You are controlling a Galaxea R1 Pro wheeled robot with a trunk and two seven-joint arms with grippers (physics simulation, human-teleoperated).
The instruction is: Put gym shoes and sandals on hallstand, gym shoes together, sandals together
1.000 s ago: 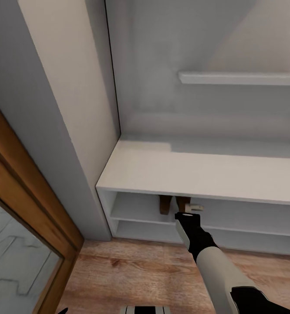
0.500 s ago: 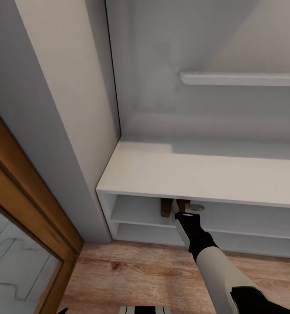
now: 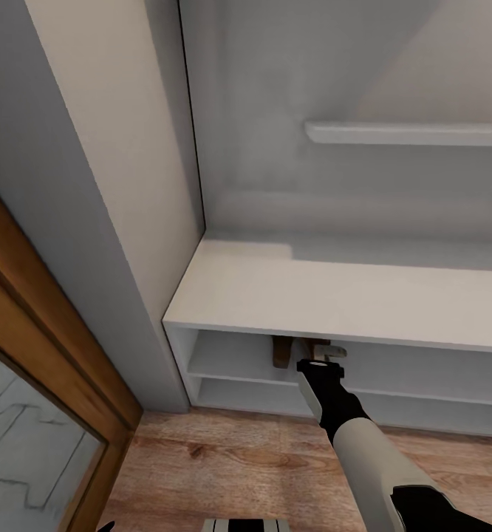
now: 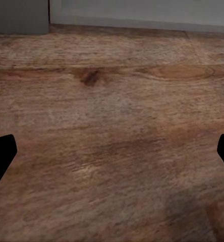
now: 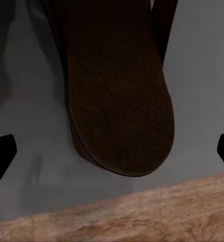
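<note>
A brown sandal [image 5: 119,96] lies on the hallstand [image 3: 335,292] upper tier, its heel near the front edge. The right tool [image 5: 112,151] hangs spread behind it, holding nothing. Pulling back carelessly could drag the sandal onto the corridor floor [image 3: 224,458].

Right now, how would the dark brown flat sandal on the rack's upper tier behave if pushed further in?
The dark brown flat sandal would probably slide rather than tip, since it lies low on the pale grey shelf. It looks thin, so likely light. The open right gripper could nudge its rounded end.
</note>
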